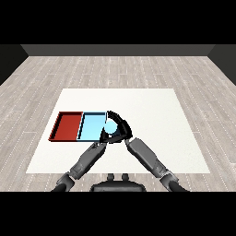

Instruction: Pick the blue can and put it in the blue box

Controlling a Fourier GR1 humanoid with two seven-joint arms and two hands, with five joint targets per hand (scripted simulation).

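Head view took it all in from above the white table (138, 138), and at the far left sat the red tray (67, 126), flat on the tabletop. Right against it, sharing a side, lay the blue tray (90, 126), pale and shallow. Moving along, the left forearm came up from the lower left corner and reached toward the blue tray's near right corner. The left hand (107, 137) was there at the tray's edge, dark and bunched under the other hand; whether its fingers were curled or straight, I couldn't tell. Just above it was the blue can (110, 126), a pale blue round shape sitting at the right edge of the blue tray, over or just outside the rim; which of the two, I couldn't make out. Then the right hand (120, 125) arched over from the right, its black fingers curved round the can's top and right side, clasping it. Behind it the right forearm ran down and away to the lower right corner. Both hands were pressed close together at that one spot.
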